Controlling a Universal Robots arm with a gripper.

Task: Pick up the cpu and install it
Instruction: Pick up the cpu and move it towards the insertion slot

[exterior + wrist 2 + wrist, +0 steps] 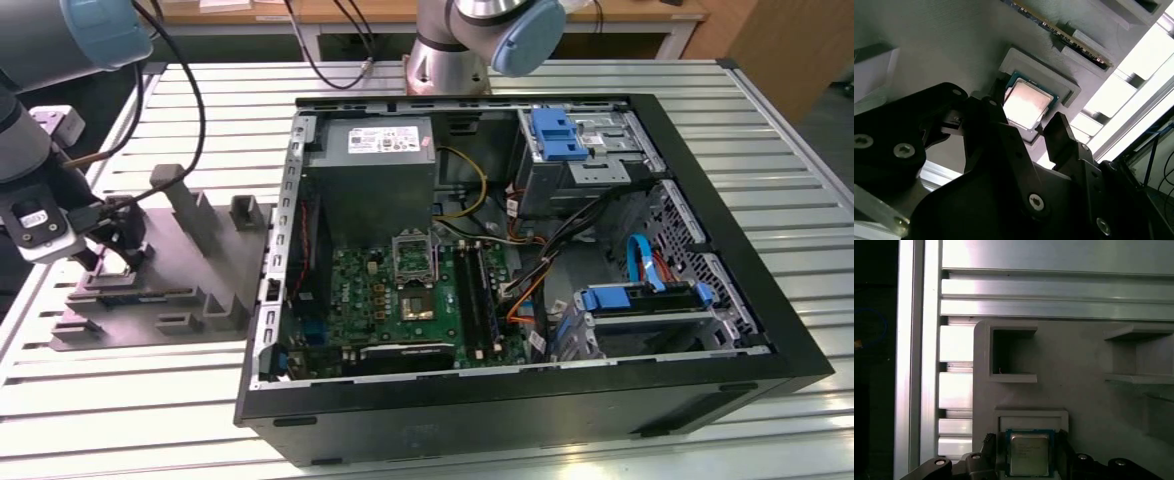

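Pick-up step; grasp not yet made. Gripper (118, 258) sits low over the grey tray (200, 290), to the exterior view's left of the computer case (534, 400). Fingers are spread, flanking the cpu (1026, 100), which lies flat in its tray recess. Closing calls for an even squeeze on opposite edges, chip kept level.

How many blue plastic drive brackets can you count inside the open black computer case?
2. One blue plastic bracket tops the drive cage beside the grey power-supply box; the other sits on the cage nearer the camera, at the exterior view's right. More may be hidden.
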